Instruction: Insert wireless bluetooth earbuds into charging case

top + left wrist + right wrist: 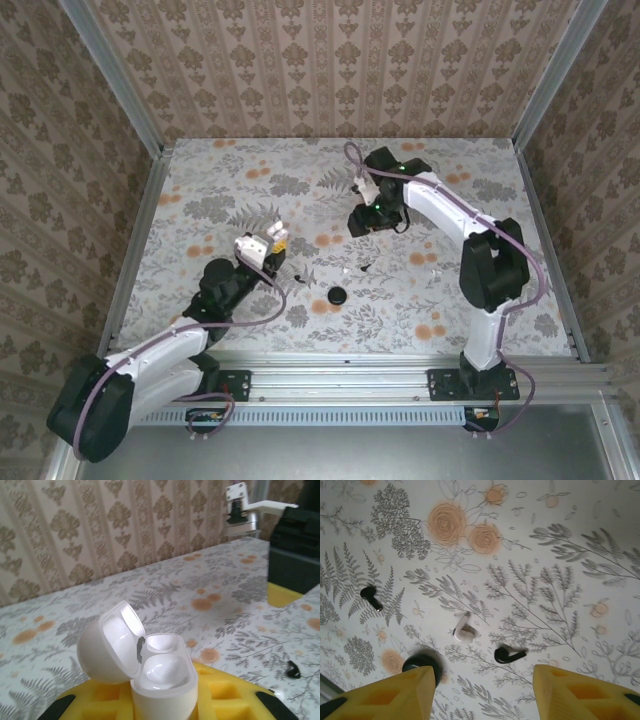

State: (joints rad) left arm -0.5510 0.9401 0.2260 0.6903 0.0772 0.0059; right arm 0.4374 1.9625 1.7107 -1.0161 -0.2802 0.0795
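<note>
Floral tabletop (580,630) under the right gripper (485,700), jaws apart and empty — a white earbud (464,630) lies ahead of its gap, a black earbud (509,654) just beside it. Closing off-centre could flick the white one away or pinch the black one. The left gripper (165,702) clamps the open charging case (160,672).

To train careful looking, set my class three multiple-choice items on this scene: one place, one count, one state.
1. Where is the charging case? A loose on the table; B in the left claw; C in the right claw.
2. White earbuds in the right wrist view? A one; B four; C none.
3. The case's lid is: A shut; B open; C detached.
Key: 1 B, yellow fingers clamp its base; 2 A, a single one lies there; 3 B, tipped back, wells empty.
</note>
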